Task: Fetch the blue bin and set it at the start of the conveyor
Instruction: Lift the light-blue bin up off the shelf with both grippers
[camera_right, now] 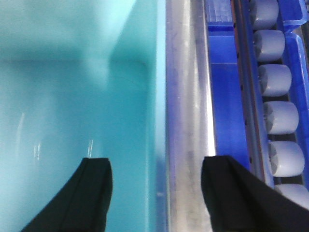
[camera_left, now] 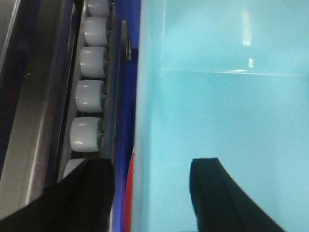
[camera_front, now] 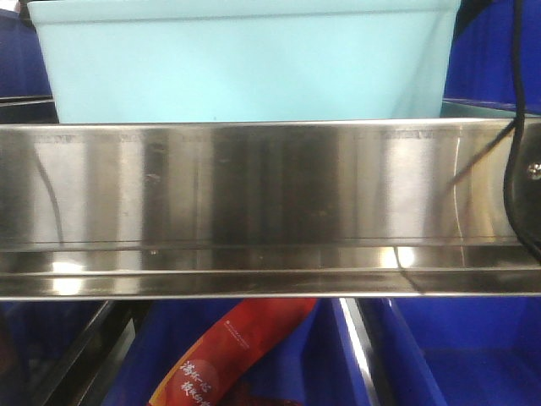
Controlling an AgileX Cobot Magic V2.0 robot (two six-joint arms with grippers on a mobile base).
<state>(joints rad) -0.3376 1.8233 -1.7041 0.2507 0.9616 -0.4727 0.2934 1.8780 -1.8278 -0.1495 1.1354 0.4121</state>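
The blue bin (camera_front: 245, 59) runs off the top edge of the front view, and the steel shelf lip (camera_front: 270, 194) hides its base. Below, a red packet (camera_front: 241, 347) is cut by shelf and bottom edge; its white print is unreadable. The left gripper (camera_left: 152, 166) and right gripper (camera_right: 157, 164) show only dark fingertips, cut off below.

Logging left gripper (camera_left: 152, 164): showing two matte black fingers (camera_left: 217, 193), smooth-surfaced, ending in squared tips and broadening toward the base, with the inner edges curving gently outward.

Logging right gripper (camera_right: 157, 162): showing a matching black pair, flat-tipped, flaring downward and catching a faint sheen along the edges.

Noting in the front view a thin black cable (camera_front: 517, 76) running down the right edge, thickening into a black loop beside a small silver screw (camera_front: 533, 169). Not being able to confirm either as robot hardware.
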